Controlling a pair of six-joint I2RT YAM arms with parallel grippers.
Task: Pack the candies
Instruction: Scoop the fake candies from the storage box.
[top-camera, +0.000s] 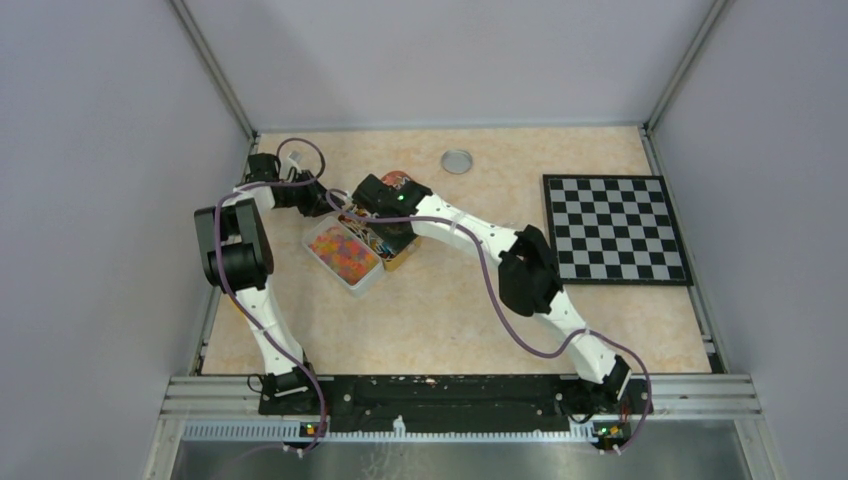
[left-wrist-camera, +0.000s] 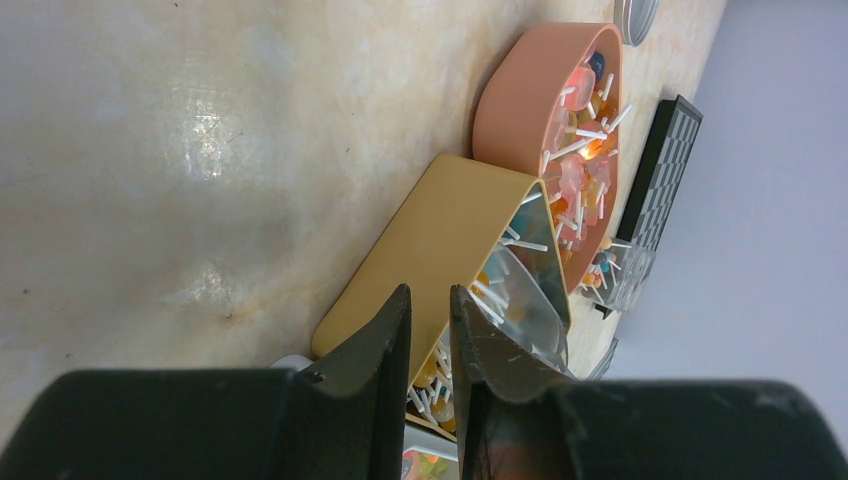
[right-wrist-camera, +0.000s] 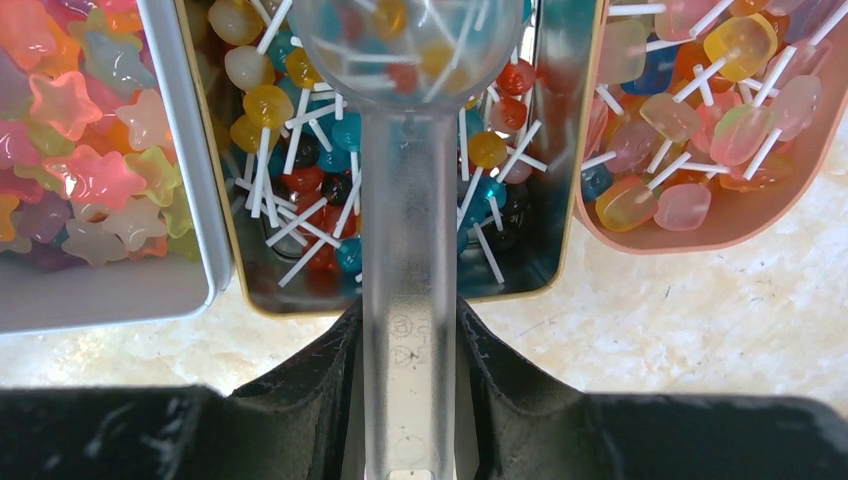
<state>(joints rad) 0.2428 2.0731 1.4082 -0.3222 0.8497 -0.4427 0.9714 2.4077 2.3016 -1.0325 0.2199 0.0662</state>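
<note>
The candies (right-wrist-camera: 80, 130) are small pastel star-shaped sweets that fill a white tray (right-wrist-camera: 185, 150), which sits left of centre in the top view (top-camera: 368, 283). Beside it stands a gold tin (right-wrist-camera: 560, 150) of small lollipops (right-wrist-camera: 290, 150). My right gripper (right-wrist-camera: 410, 320) is shut on the handle of a clear plastic scoop (right-wrist-camera: 410, 250). The scoop's bowl hangs over the tin with lollipops in it. My left gripper (left-wrist-camera: 430, 300) is closed to a narrow gap astride the tin's wall (left-wrist-camera: 440, 230).
A pink bowl (right-wrist-camera: 740, 220) of lollipops stands right of the tin, at the back in the top view (top-camera: 398, 182). A round metal lid (top-camera: 457, 160) lies near the back wall. A checkerboard (top-camera: 615, 228) lies at the right. Enclosure walls stand on three sides.
</note>
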